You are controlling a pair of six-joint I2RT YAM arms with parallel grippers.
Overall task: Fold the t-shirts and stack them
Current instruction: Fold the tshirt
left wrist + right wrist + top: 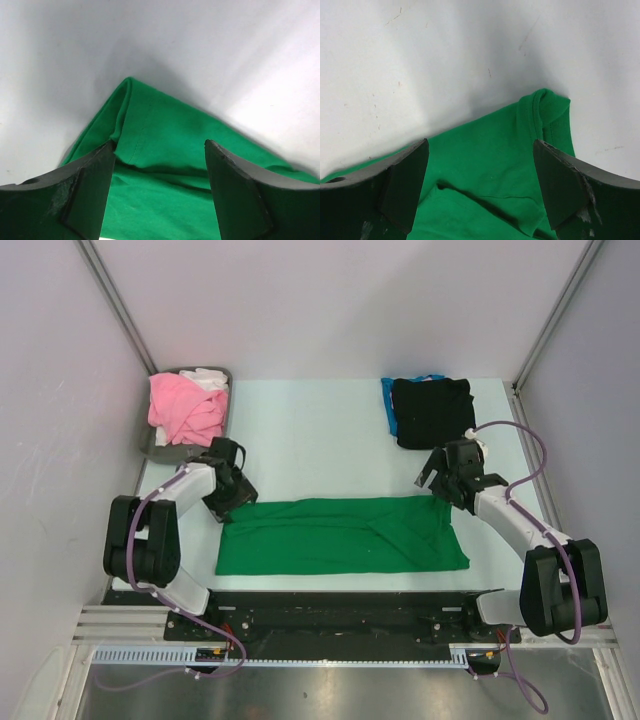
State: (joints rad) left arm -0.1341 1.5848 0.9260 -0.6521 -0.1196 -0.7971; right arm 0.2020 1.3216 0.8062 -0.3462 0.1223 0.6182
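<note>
Left gripper fingers stand wide apart, straddling the far-left corner of the green t-shirt and holding nothing. Right gripper fingers, equally wide, bracket its far-right corner, also empty. The garment lies as a long folded band across the near worktop. Judgement: both corners are lined up for a paired pinch and the next fold. Black t-shirt rests on the blue t-shirt far right, evidently the stack; pink t-shirt and white t-shirt wait in the tray.

The left hand gapes wide over the green t-shirt corner.
</note>
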